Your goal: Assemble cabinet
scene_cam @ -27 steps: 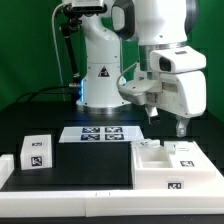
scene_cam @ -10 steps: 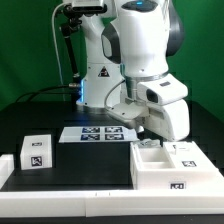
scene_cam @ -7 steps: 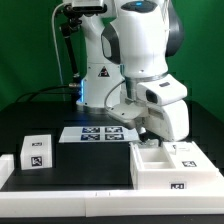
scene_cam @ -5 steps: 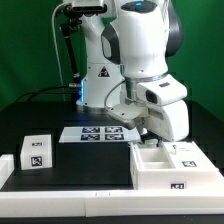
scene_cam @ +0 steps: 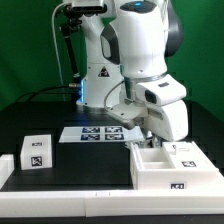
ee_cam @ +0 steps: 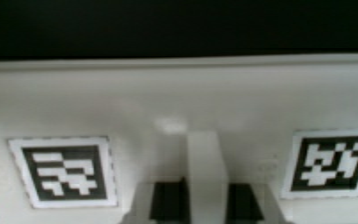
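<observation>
Black table (scene_cam: 80, 165) | green wall (scene_cam: 20, 40) | pincer (scene_cam: 150, 138) seemingly just above cabinet (scene_cam: 165, 172) | opening: cannot tell

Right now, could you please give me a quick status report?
Gripper low over the cabinet, open or shut unclear. Cabinet on the table, exterior view's right. Small tagged cube and marker board lie toward that view's left.

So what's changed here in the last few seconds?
The arm swung from the exterior view's right toward the middle and dropped, so its gripper now sits low at the far edge of the cabinet. It has barely moved since. Nothing was visibly picked up; the cabinet, small cube and marker board stayed put.
</observation>
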`<state>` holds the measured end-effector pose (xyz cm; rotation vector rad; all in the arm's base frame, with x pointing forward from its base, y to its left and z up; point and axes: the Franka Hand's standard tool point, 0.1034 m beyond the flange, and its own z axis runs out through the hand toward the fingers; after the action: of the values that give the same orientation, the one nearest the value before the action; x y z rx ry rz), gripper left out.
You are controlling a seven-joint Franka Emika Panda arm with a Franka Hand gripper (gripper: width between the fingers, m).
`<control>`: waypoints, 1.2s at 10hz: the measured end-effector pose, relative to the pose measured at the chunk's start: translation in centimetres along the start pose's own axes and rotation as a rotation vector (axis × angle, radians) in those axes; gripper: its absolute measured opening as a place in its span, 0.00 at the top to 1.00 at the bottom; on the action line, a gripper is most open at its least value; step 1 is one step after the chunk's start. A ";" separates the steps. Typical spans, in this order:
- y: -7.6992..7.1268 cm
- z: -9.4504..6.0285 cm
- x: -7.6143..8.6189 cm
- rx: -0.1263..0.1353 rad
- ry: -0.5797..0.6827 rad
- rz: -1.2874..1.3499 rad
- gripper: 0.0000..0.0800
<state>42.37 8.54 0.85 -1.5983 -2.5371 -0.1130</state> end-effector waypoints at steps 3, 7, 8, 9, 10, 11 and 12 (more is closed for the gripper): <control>-0.1 -0.1 0.1 0.005 -0.001 0.038 0.91; -0.7 -2.6 -0.8 0.045 -0.044 0.247 0.91; -0.7 -3.2 -1.1 0.046 -0.055 0.266 0.91; -0.7 -4.2 -1.4 0.051 -0.071 0.281 0.91; -0.4 -5.2 -1.8 0.042 -0.087 0.282 0.91; -0.4 -5.1 -1.7 0.038 -0.086 0.282 0.91; -0.5 -4.9 -1.7 0.041 -0.083 0.283 0.91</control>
<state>43.03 6.10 5.47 -1.9617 -2.3218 0.0369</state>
